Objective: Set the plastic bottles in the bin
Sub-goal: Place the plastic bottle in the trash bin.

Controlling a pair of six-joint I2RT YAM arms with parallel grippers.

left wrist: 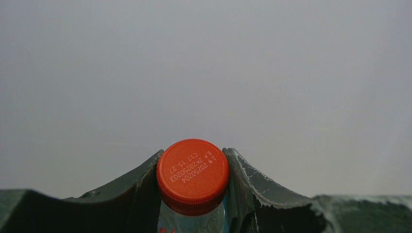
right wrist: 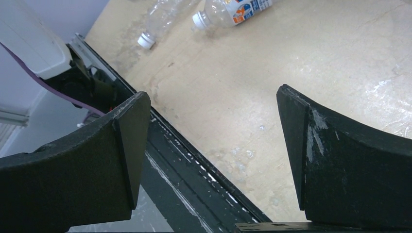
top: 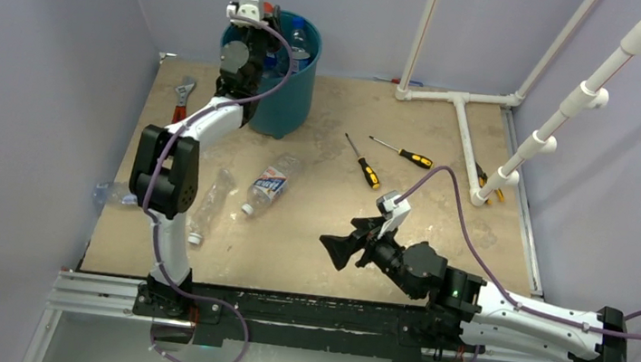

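the left gripper (left wrist: 193,162) clamped a red-capped bottle (left wrist: 193,177) with the bin (top: 295,96) below it, while the right gripper (right wrist: 214,145) stood wide apart.

top view high, near edge, looking down on table (top: 320,236); wrist views close; right shares labelled bottle (top: 269,184).

We are reading white printed code on the red cap (left wrist: 193,174) of the clear bottle (left wrist: 194,224) in the left wrist view; the print is running upside down and slanted, in three lines; we are making out "20250204" on one line, "20250203" after a few unclear characters on the next, and "C12 15 27" on the third; the labelled bottle (right wrist: 235,8) in the right wrist view is showing blue and orange print, but we are finding it too small to read.
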